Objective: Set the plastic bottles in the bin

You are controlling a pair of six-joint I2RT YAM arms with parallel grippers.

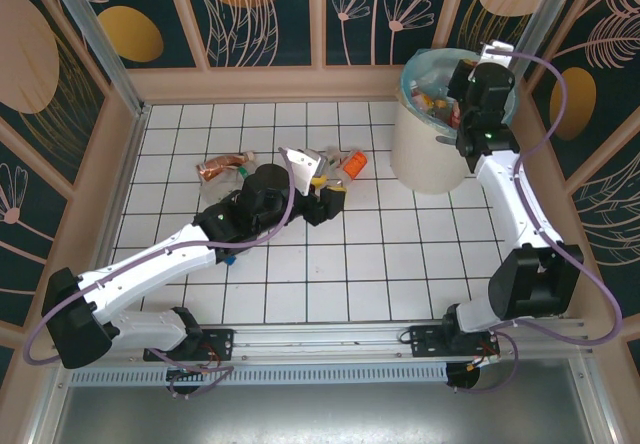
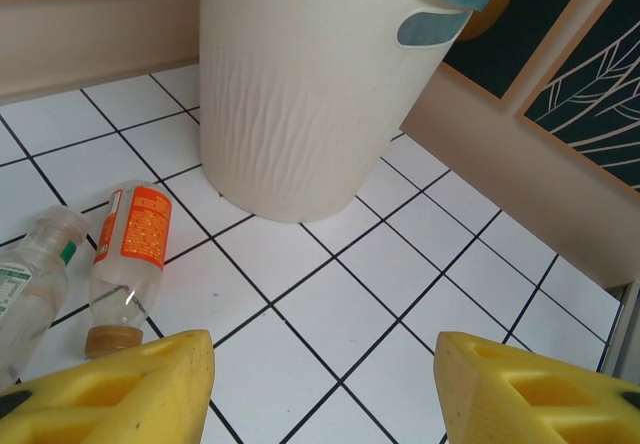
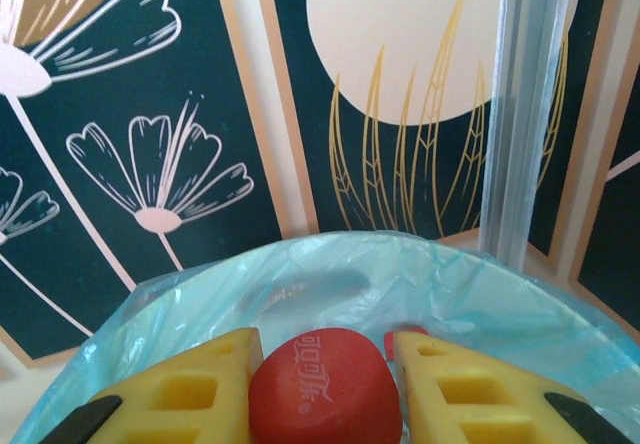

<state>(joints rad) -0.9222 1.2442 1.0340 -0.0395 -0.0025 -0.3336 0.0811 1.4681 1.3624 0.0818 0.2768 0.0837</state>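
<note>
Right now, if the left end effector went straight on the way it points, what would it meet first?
Probably the bin: the left end effector points across bare tiles at its lower wall. It tilts down, so tiles near the base may come first; depth is unclear.

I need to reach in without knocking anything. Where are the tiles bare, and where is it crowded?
Bare tiles lie between the left arm and the right arm, in front of the bin. The far-left corner is bare too. Crowded: the bottles bunched mid-floor at the left arm's end, and the bin's mouth, where the right fingers hold a red-capped bottle.
</note>
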